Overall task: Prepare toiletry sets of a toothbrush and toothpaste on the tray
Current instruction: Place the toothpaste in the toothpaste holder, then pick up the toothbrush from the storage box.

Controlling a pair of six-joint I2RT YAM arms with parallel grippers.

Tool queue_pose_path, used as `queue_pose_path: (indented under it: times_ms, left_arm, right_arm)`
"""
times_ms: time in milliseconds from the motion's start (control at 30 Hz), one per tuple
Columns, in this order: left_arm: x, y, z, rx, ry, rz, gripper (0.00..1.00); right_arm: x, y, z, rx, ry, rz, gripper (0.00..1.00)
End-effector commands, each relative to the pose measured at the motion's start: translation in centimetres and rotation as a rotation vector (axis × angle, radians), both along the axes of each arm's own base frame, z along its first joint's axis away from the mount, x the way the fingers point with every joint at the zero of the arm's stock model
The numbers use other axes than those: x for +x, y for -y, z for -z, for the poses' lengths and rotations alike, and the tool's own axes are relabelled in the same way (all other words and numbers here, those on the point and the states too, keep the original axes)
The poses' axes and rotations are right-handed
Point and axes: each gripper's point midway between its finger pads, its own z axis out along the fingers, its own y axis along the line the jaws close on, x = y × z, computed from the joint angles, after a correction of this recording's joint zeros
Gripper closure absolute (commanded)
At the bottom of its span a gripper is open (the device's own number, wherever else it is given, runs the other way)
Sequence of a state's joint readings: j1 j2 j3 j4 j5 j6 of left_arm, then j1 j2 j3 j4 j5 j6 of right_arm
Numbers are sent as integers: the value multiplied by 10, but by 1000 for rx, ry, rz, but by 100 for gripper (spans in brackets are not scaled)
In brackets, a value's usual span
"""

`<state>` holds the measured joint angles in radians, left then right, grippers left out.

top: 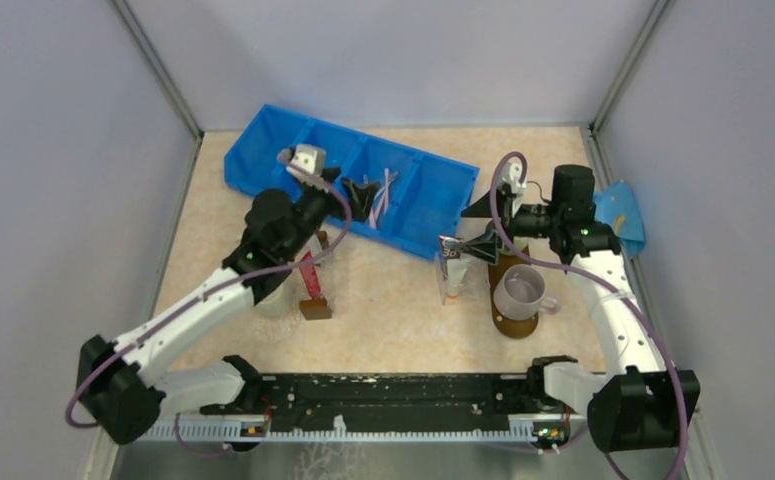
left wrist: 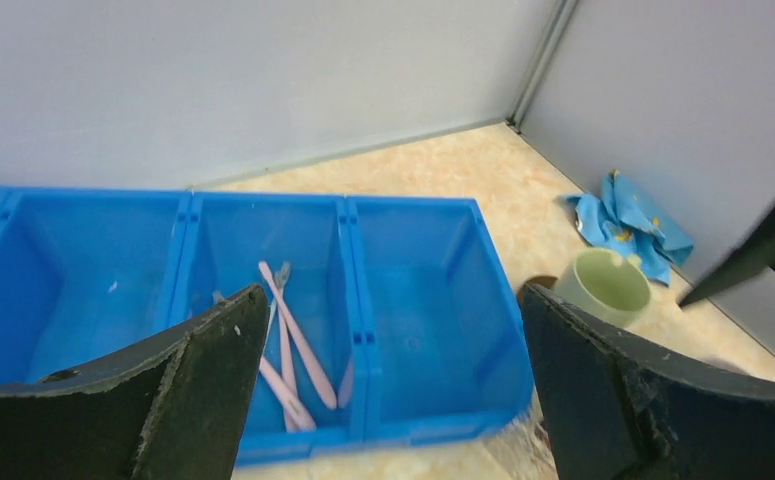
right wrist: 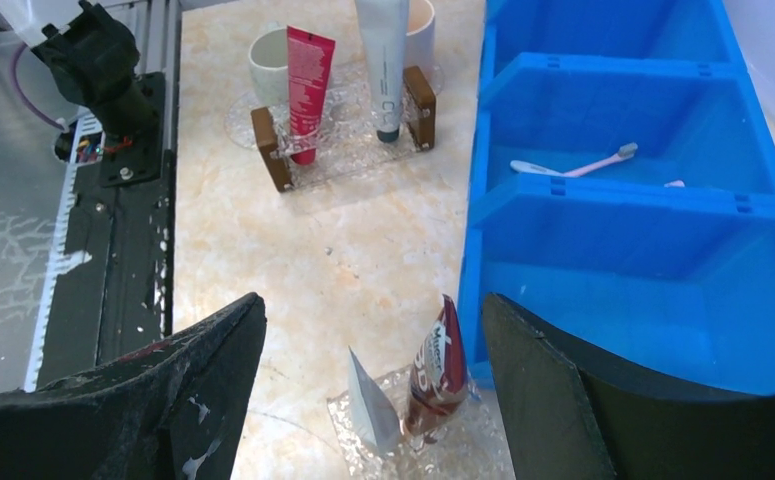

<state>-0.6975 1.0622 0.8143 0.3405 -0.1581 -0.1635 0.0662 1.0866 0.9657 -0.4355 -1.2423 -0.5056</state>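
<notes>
Several pink toothbrushes [left wrist: 293, 350] lie in a middle compartment of the blue bin [top: 263, 160]; they also show in the right wrist view [right wrist: 583, 165]. My left gripper [top: 361, 195] is open and empty above that bin, seen open in its own view [left wrist: 393, 295]. My right gripper [top: 480, 228] is open and empty [right wrist: 373, 305] above a dark red toothpaste tube [right wrist: 438, 370] and a white tube [right wrist: 371, 400] standing in a clear holder [top: 453, 272]. The dark brown oval tray [top: 513, 327] lies right of that holder with a mug [top: 520, 290] on it.
A red tube [right wrist: 306, 90] and a white tube [right wrist: 383, 60] stand in a second clear holder with small brown end blocks [top: 315, 308], next to a white cup [top: 278, 300]. A blue cloth [top: 618, 215] lies by the right wall. Walls enclose three sides.
</notes>
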Motion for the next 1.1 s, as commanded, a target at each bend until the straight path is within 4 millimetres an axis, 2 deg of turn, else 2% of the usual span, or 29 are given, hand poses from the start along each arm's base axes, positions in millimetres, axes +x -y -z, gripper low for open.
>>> queue_pose_path:
  times_ms: [0,167,200,333,567,700,800,900,1000,1067]
  left_arm:
    - [38,26,-20,-20,5,91,0]
    - [87,47,-4,10,-73,106,1]
    - [101,49,10,36,-105,82,1]
    - [141,49,25,93,-169,2,4]
    - [194,53,52,215,-230,-61,16]
    - [206,48,91,261,-291,-74,26]
    - [209,37,122,273,-358,-83,30]
    - [211,31,146,279,-420,-70,40]
    - [211,28,164,292,-460,-65,50]
    - [212,28,173,300,-481,-62,52]
  right_arm:
    - [8,7,-23,1,86,25,21]
    - [22,26,-26,-18,71,112,21]
    - [26,31,-26,-21,67,132,21]
    - [37,49,-25,-26,39,198,22]
    - [54,65,-8,-55,-6,265,22]
    - [61,70,1,-81,-13,291,22]
    - [63,73,4,-83,-16,300,22]
    - [65,75,8,-82,-20,307,22]
    - [66,76,11,-78,-27,312,22]
    - [67,77,12,-75,-29,314,22]
